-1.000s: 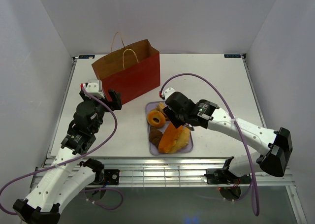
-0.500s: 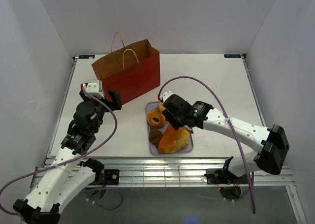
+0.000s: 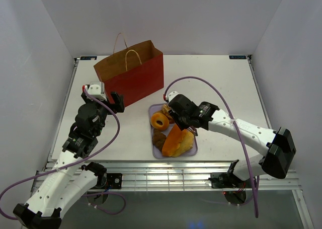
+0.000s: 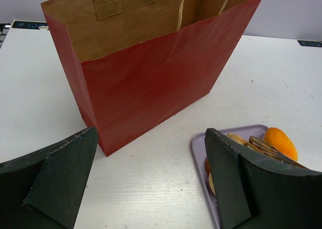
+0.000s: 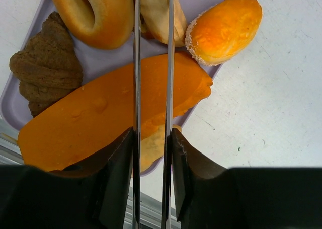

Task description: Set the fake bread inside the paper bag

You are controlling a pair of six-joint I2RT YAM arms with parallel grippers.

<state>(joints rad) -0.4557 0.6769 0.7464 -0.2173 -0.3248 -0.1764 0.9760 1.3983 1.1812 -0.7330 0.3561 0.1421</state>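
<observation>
Nearest the arm bases, the right gripper (image 5: 151,148) has its jaws pinched narrow on a pair of metal tongs (image 5: 136,63); the two thin blades run straight ahead of it, close together and almost parallel. Directly beneath them lies the long loaf (image 5: 90,128) of the fake bread, slantwise on the lavender tray (image 5: 100,62); its long axis crosses the blades rather than following them, and the blades seem to pass over it without gripping it. Left of the loaf sits a dark brown piece (image 5: 48,68); further along, the blade tips reach a tan piece (image 5: 153,12) lodged between the ring doughnut (image 5: 95,12) on the left and the sugared orange bun (image 5: 224,27) on the right. That tan piece lies dead ahead of the jaws, its length roughly along the blades; one blade runs at its left edge and the other crosses its top, so I cannot tell whether it is truly pinched.

Across the worktop (image 4: 282,78), the left gripper (image 4: 151,138) hangs with its jaws wide and nothing between them; just beyond it stands the paper bag (image 4: 151,88), upright, mouth open upward, near the tray's far left corner but apart from it. The left arm is nearer the bag; the right arm is nearer the bread and carries the tool. By my judgement any carry must go away and leftward from the tray, then over the bag's rim.
</observation>
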